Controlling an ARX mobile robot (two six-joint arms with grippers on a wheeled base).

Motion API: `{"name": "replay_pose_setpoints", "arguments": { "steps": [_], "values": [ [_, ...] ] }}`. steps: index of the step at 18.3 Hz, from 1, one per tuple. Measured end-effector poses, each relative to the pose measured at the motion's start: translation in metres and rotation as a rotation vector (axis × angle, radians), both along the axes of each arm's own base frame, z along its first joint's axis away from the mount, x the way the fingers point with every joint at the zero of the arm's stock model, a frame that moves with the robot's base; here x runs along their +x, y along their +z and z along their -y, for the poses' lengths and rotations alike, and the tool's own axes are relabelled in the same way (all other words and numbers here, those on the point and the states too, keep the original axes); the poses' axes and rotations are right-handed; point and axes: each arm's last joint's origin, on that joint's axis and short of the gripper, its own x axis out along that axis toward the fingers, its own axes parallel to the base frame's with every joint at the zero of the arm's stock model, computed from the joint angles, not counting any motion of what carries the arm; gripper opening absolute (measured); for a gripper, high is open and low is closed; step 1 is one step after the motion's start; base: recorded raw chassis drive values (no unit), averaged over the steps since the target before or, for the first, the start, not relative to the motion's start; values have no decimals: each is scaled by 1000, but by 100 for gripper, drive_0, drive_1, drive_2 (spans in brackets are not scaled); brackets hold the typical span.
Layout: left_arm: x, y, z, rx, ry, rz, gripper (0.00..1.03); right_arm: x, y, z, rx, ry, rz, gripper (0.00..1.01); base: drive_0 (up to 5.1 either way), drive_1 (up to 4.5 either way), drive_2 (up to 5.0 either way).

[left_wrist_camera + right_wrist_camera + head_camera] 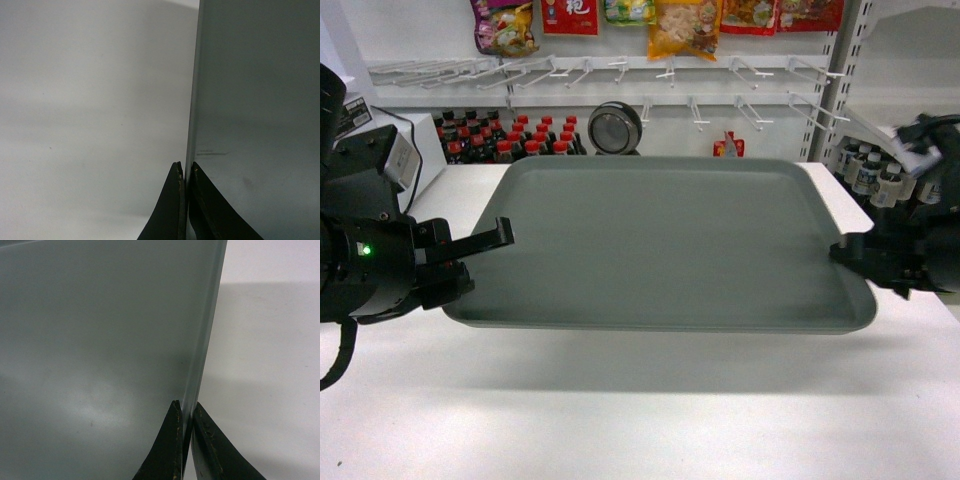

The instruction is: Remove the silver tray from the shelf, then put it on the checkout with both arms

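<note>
Both grippers, left (185, 172) & right (185, 410), pinch silver tray (660, 240) rim btwn fingers; lower evenly, level, onto checkout (620, 420) before letting go.

Matte grey-green silver tray (660, 235), smooth white checkout (620, 420)

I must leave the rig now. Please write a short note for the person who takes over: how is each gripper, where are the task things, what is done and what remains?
Left gripper: shut on the left rim of the silver tray.
Right gripper: shut on the tray's right rim.
The tray is held about level between both arms, over the white checkout; its shadow below suggests it is not yet resting there.
Done: the tray is off the shelf.
Left: lower the tray flat onto the checkout with both arms together, then open both grippers and withdraw.
</note>
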Motion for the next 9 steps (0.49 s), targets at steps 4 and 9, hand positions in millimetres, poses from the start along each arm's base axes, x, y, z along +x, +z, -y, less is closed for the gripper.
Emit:
{"name": "replay_pose_setpoints", "arguments": {
  "steps": [4, 9],
  "values": [
    [30, -26, -5, 36, 24, -100, 2, 45, -28, -23, -85, 11, -87, 3, 0, 0, 0],
    [38, -62, 14, 84, -21, -219, 3, 50, -47, -35, -254, -56, -114, 3, 0, 0, 0]
  ]
}}
